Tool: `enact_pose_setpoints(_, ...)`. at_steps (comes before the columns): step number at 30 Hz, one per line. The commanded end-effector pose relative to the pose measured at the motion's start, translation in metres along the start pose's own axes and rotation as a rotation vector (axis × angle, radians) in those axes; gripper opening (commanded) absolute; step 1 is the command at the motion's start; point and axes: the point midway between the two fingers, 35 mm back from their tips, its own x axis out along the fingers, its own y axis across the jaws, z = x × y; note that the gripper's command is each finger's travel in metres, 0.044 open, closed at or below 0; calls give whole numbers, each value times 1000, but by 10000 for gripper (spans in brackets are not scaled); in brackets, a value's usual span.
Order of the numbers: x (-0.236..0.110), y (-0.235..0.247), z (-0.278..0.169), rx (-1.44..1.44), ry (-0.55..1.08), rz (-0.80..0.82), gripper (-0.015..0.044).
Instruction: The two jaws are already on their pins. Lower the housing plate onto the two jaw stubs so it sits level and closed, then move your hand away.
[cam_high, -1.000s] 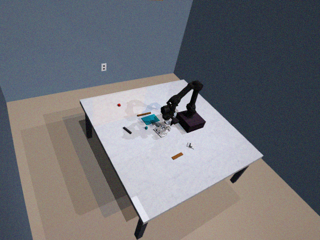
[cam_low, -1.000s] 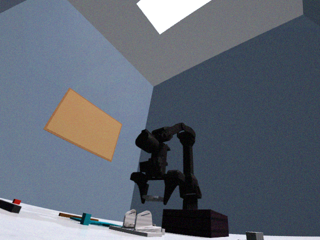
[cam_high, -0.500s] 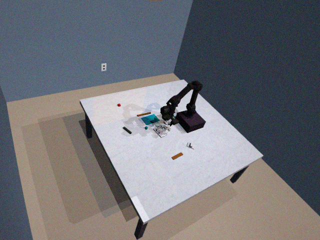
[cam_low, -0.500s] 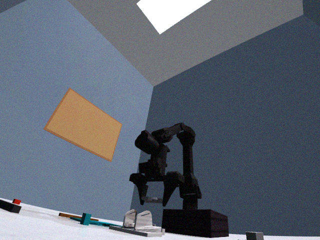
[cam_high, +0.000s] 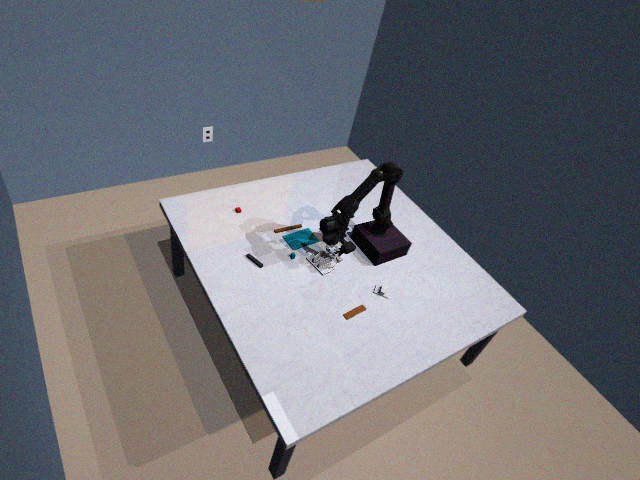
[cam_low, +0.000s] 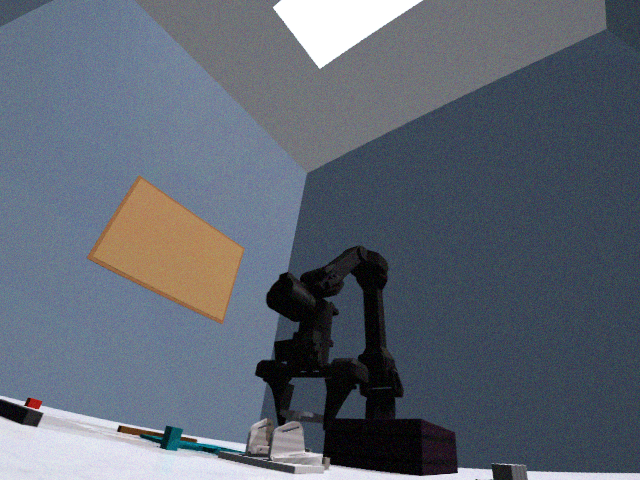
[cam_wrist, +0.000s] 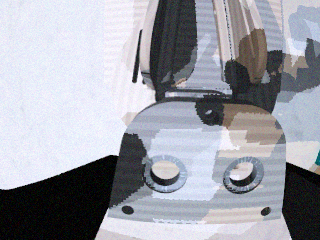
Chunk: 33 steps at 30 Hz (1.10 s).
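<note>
My gripper (cam_low: 303, 419) (cam_wrist: 199, 169) is shut on the housing plate (cam_wrist: 187, 137) (cam_low: 302, 414), a grey plate with two ringed holes, gripped by its side edges. The plate looks near level in the exterior view, a little above and behind the jaws. Two upright pale jaws, one (cam_low: 259, 438) (cam_wrist: 175, 42) beside the other (cam_low: 287, 441) (cam_wrist: 245, 45), stand on a flat base (cam_low: 268, 463) (cam_high: 323, 271) on the table. In the wrist view the plate's rounded edge overlaps the near ends of the jaws. The stubs and pins cannot be made out under it.
A teal sheet (cam_high: 299, 238) and teal block (cam_high: 292, 255) (cam_low: 171, 438) lie left of the base. Brown bars (cam_high: 287, 228) (cam_high: 354, 312), a black bar (cam_high: 254, 260), a red cube (cam_high: 238, 209) and a small grey part (cam_high: 379, 291) lie farther out. The arm's dark pedestal (cam_high: 382, 245) stands behind.
</note>
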Motion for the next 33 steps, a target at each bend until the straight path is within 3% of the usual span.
enact_pose_setpoints(1,10,0,-3,2,10,-1,351)
enact_pose_setpoints(15,31,0,-5,2,10,-1,351)
enact_pose_setpoints(33,31,0,-5,2,10,-1,351)
